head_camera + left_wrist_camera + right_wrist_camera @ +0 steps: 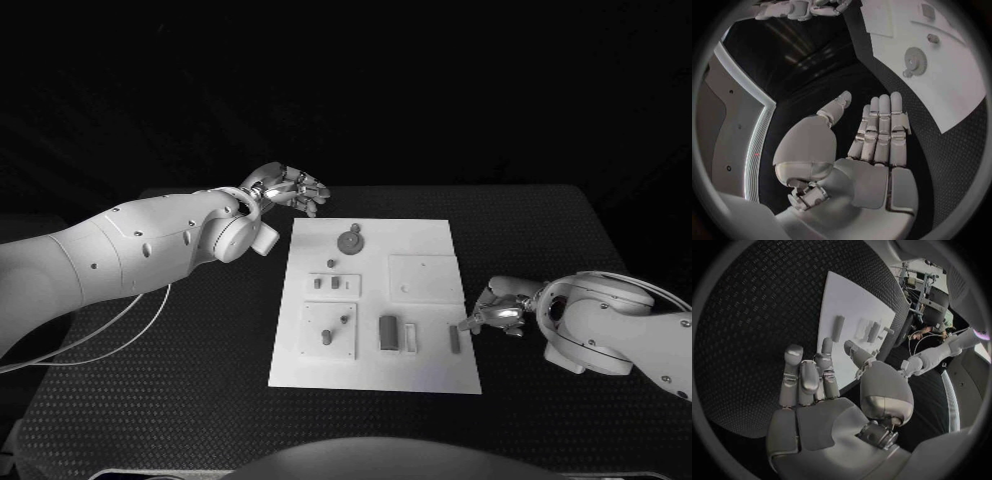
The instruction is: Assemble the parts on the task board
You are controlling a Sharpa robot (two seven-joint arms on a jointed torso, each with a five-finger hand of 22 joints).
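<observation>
The white task board (433, 240) lies in the middle of the black table. On it are a grey gear (351, 238), small pegs (327, 283), a square plate (424, 275), a second plate (329, 330) with small pieces in it, a dark block (388, 332) and a grey bar (454, 338) near the right edge. My right hand (498, 310) hovers at the board's right edge, just beside the bar, fingers spread and holding nothing (817, 390). The bar (837, 327) lies past its fingertips. My left hand (289, 188) is raised off the board's far left corner, fingers straight and empty (873, 145).
Bare black table mat (173, 380) surrounds the board on all sides. A white cable (87, 345) loops under my left arm at the table's left. The board (954, 85) with its gear (915, 59) lies beside my left hand.
</observation>
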